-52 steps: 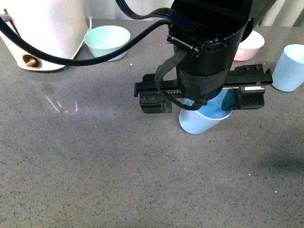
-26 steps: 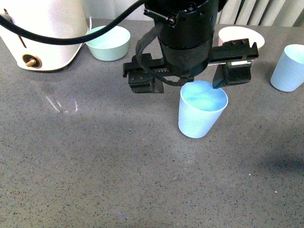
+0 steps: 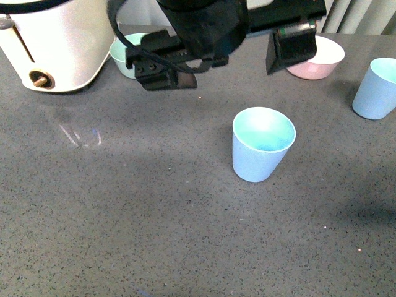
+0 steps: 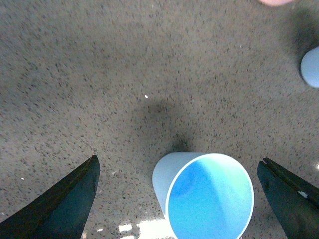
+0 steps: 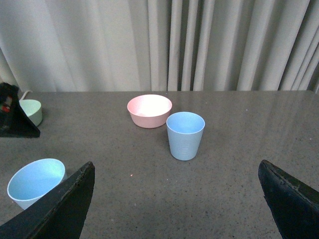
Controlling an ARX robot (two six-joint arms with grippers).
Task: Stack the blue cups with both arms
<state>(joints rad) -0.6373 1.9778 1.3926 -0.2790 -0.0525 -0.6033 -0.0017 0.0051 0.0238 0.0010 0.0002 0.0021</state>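
**A:** What changes on the grey table [image 3: 124, 216]?

**B:** The left gripper [image 3: 223, 65], low around the near blue cup [image 3: 263, 143] a second ago, now rides high above it with its jaws wide apart and empty. The cup stands upright and free, mid-table.

**A:** And the stack?

**B:** Not yet begun. The second blue cup [image 5: 185, 135] waits well apart, just beside the pink bowl [image 5: 149, 109]. The right gripper [image 5: 174, 209], its jaws also spread and holding nothing, likely fetches it next.

Probably a kitchen-like test bench: speckled grey countertop [image 3: 124, 216], white appliance [image 3: 62, 43], pale curtains [image 5: 199, 45] behind.
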